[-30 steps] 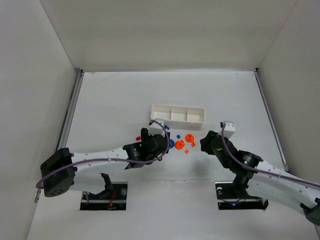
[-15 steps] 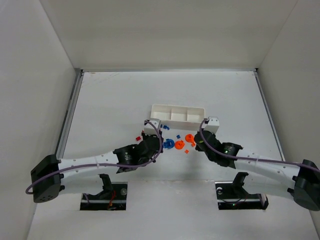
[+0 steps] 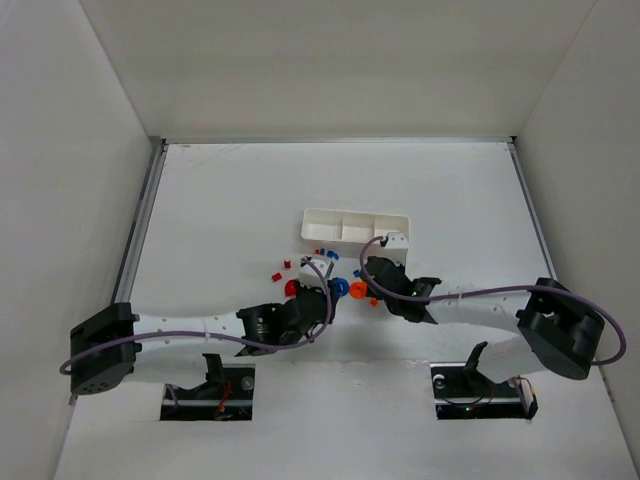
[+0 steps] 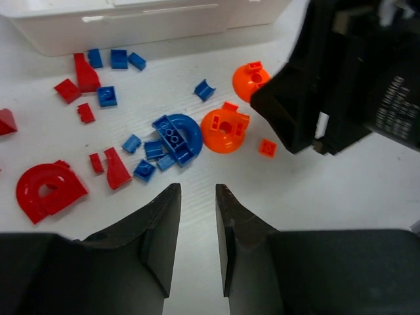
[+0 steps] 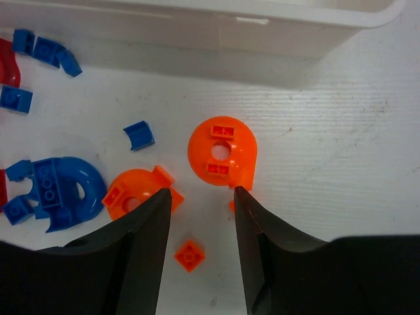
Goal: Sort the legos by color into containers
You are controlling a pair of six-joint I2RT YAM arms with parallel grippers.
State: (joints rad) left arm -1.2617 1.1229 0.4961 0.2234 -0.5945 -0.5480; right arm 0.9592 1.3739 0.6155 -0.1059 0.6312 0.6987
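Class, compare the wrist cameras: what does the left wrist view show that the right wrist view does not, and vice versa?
Left wrist only: the red arch piece, the left gripper with fingers narrowly parted, and the right arm's black body. Right wrist only: the right gripper seen from its own wrist, its fingers open and empty. Both: the blue arch, two round orange pieces, the small orange square and the white tray's wall.

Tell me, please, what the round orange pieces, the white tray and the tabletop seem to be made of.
Round orange pieces: likely moulded plastic, smooth and slightly glossy, with crisp studs. White tray: probably plastic too, smooth thin walls. Tabletop: perhaps painted wood or laminate, matte, with fine grain lines.
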